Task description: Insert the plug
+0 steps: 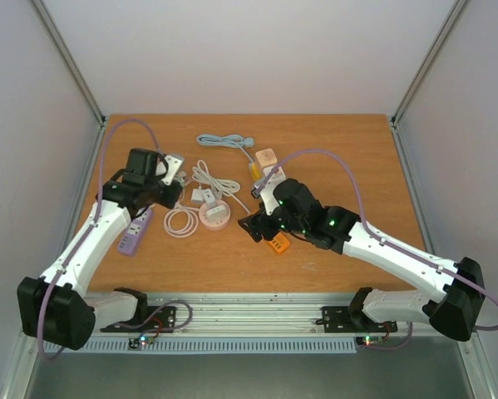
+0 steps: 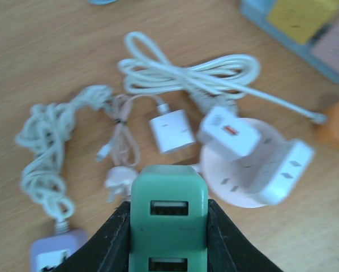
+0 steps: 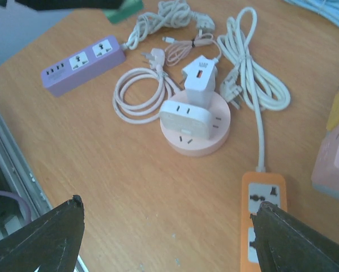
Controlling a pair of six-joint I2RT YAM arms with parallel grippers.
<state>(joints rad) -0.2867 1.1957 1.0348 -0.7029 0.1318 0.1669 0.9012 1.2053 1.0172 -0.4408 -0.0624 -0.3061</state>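
My left gripper (image 2: 168, 205) is shut on a green two-port USB charger plug (image 2: 168, 226) and holds it above the table, near the left of the round pink socket hub (image 2: 231, 181). The hub (image 1: 214, 214) carries two white adapters (image 3: 192, 107). A purple power strip (image 1: 136, 231) lies below the left gripper (image 1: 167, 176). My right gripper (image 3: 169, 232) is open and empty, high over bare wood beside the orange power strip (image 3: 264, 224), in front of the hub (image 3: 194, 139). It also shows in the top view (image 1: 261, 224).
White cable bundles (image 1: 215, 179) and a coiled white cord (image 1: 180, 222) lie around the hub. A light blue cable (image 1: 224, 141) and a pink, yellow and blue socket block (image 1: 263, 162) sit at the back. A small white adapter (image 2: 170, 131) lies loose on the wood.
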